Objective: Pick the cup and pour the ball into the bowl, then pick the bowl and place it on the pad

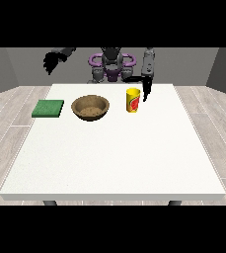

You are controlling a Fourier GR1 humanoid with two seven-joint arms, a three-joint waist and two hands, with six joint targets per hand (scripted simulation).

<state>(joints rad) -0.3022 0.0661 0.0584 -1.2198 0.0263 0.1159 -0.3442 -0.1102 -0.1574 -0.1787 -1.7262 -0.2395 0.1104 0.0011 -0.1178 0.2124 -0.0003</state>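
Cup [132, 100]: upright, right of the bowl [90, 107].
Nearer hand: hand at the view's right [146, 92], just beside the cup; finger spread unclear.
Other hand [51, 61]: raised, far off, empty.

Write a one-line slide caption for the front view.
Hand at view's right lowered beside the yellow cup; wooden bowl and green pad untouched on the white table.

A bare test room, it seems: one white table [114, 148], grey walls [16, 66], pale plank floor [6, 123].
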